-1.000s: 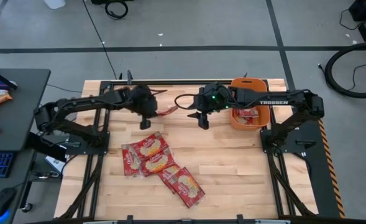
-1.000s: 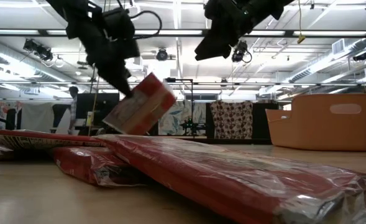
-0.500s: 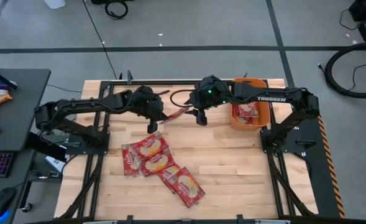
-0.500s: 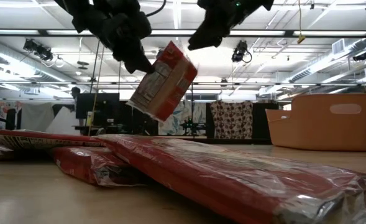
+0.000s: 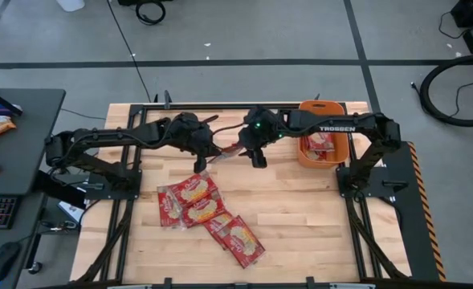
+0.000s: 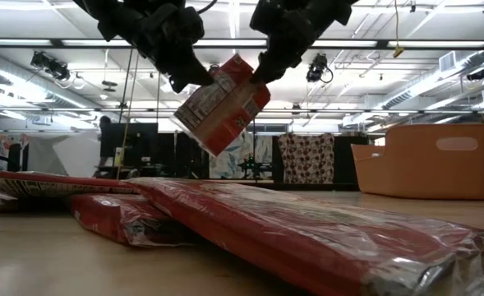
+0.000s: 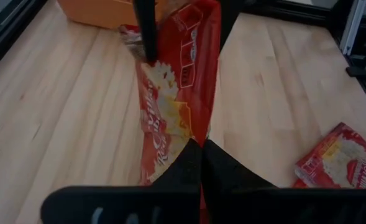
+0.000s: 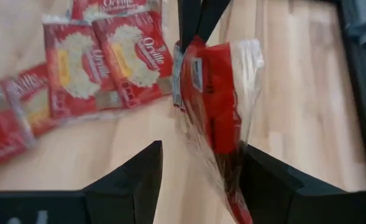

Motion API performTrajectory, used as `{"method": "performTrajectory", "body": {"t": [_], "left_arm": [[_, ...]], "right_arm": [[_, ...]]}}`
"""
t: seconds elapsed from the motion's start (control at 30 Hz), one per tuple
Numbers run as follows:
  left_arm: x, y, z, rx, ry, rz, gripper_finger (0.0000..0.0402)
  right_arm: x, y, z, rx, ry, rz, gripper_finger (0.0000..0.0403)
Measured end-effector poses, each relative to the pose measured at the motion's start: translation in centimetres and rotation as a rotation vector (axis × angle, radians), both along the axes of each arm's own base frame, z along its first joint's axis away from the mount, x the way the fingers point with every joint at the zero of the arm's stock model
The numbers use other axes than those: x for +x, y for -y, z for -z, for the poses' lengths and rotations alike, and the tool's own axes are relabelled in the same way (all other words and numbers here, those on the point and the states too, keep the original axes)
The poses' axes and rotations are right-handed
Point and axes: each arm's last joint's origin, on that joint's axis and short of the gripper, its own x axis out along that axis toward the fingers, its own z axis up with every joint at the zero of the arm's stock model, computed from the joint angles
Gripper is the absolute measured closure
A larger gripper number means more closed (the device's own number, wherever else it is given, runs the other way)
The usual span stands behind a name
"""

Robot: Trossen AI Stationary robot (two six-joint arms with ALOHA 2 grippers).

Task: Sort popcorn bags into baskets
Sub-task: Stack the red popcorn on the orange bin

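While both arms reach toward each other over the far middle of the table (image 5: 300,209), the left gripper (image 5: 206,149) is clamped shut on one end of a popcorn bag (image 6: 223,105), holding it tilted in the air. At the bag's other end, the right gripper (image 5: 250,149) has its fingers (image 8: 139,174) spread wide, one on each side of the bag; whether they touch it I cannot tell. More popcorn bags (image 5: 189,200) lie in a loose cluster on the near middle of the table. An orange basket (image 5: 336,148) sits at the far right with bags inside.
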Motion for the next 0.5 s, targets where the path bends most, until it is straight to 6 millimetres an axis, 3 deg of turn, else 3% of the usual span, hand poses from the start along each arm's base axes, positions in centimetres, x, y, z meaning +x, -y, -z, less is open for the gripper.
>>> {"method": "performTrajectory", "body": {"t": [0.2, 0.5], "left_arm": [[0.15, 0.06, -0.23, -0.013, 0.027, 0.000, 0.0398], [0.24, -0.03, -0.37, -0.001, 0.042, -0.015, 0.0385]], "right_arm": [[0.43, -0.26, -0.36, -0.100, 0.050, -0.048, 0.0237], [0.44, -0.33, -0.35, -0.071, 0.053, -0.049, 0.0370]]}}
